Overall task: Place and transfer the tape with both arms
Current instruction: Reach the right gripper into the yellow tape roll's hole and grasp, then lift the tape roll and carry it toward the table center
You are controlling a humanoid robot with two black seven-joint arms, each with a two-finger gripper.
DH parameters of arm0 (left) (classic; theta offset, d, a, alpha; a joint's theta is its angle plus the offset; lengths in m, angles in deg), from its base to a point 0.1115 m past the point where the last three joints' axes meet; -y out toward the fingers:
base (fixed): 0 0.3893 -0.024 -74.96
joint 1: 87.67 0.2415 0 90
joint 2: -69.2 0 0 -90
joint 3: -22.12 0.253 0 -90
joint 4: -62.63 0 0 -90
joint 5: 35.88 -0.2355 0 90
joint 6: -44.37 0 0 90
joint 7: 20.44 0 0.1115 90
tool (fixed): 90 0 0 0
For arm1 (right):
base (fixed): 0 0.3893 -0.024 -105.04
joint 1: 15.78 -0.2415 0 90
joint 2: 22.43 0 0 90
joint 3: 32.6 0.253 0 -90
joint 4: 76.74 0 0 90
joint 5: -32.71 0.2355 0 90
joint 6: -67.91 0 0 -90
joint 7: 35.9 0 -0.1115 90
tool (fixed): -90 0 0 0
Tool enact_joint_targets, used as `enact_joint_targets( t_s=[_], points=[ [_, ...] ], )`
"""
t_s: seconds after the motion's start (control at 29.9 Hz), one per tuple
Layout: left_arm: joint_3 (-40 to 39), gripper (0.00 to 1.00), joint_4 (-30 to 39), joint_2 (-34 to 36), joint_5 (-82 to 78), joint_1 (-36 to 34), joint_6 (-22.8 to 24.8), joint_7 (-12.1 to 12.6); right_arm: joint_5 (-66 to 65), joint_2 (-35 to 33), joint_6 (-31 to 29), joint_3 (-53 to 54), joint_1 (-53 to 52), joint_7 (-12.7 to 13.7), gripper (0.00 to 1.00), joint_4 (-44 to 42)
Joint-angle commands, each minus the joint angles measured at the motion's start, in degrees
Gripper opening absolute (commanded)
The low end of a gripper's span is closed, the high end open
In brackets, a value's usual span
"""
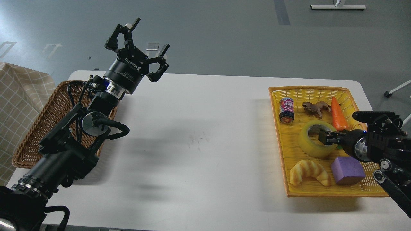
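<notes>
Yellow tape point(313, 139) lies mid-basket in the yellow basket point(321, 191) at the worktop's point(199, 144) right edge; right claw point(324, 137) over its rim, fingers indistinguishable. Left claw point(141, 38) spread, aloft; middle bare.

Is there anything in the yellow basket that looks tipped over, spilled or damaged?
Only the can stands out: it lies on its side in the yellow basket, not upright. Nothing looks spilled or broken. The tape lies flat, with the right gripper at its rim.
</notes>
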Motion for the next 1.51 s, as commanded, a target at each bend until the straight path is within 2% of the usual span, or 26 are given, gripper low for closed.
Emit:
enact_joint_targets(
  t_s=[0.0,0.1,0.3,0.37,0.67,0.77,1.04,1.34,1.47],
  points=[
    [0.0,0.98,0.0,-0.1,0.0,0.0,0.0,0.0,0.1,0.1,0.0,0.0,-0.1,0.0,0.57,-0.4],
    [0.0,0.98,0.0,-0.1,0.0,0.0,0.0,0.0,0.2,0.6,0.0,-0.1,-0.2,0.0,0.49,-1.5],
    [-0.1,0.98,0.0,0.0,0.0,0.0,0.0,-0.1,0.5,0.6,0.0,-2.5,-2.2,0.0,0.24,-3.5],
    [-0.1,0.98,0.0,0.1,0.0,0.0,0.0,0.0,0.7,0.6,0.0,-2.7,-2.7,0.0,0.01,-3.6],
    [-0.1,0.98,0.0,0.1,0.0,0.0,0.0,-0.1,1.2,0.5,0.0,-2.4,-3.3,-0.2,0.00,-2.1],
    [-0.1,0.98,0.0,0.2,0.0,0.0,0.0,-0.1,2.9,-0.5,0.0,-2.4,-3.4,-0.3,0.00,0.7],
    [-0.1,0.98,0.0,0.2,0.0,0.0,0.0,0.0,9.7,-11.1,0.0,-2.0,-3.4,-0.3,0.00,13.4],
    [-0.1,0.98,0.0,0.1,0.0,0.0,0.0,-0.1,10.5,-10.1,0.0,-2.6,-10.4,-0.3,0.00,14.7],
    [-0.1,0.98,0.0,0.0,0.0,0.0,0.0,0.0,10.5,-4.1,0.0,-4.4,-15.7,-0.1,0.00,14.0]
  ],
)
